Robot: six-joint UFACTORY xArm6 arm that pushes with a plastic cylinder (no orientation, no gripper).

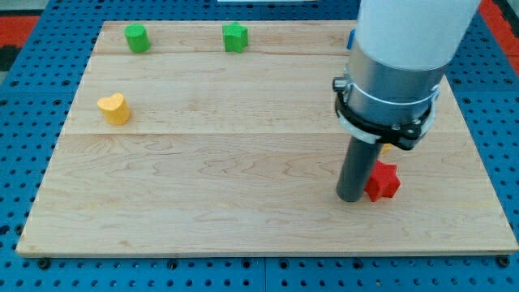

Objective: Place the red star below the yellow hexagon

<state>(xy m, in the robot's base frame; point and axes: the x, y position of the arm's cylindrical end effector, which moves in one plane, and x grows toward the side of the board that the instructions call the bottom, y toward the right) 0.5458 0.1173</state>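
The red star point(383, 182) lies on the wooden board point(211, 186) at the view's lower right. My tip point(351, 198) rests on the board right against the star's left side, touching or nearly so. A small yellow sliver point(386, 149) shows just above the red star, at the edge of the arm's collar. It may be the yellow hexagon, but the arm hides most of it and its shape cannot be made out.
A yellow heart point(114, 108) sits at the left. A green block point(136, 37) and a green star point(234, 36) sit along the top edge. A blue block's edge point(351, 38) peeks out from behind the arm at the top right.
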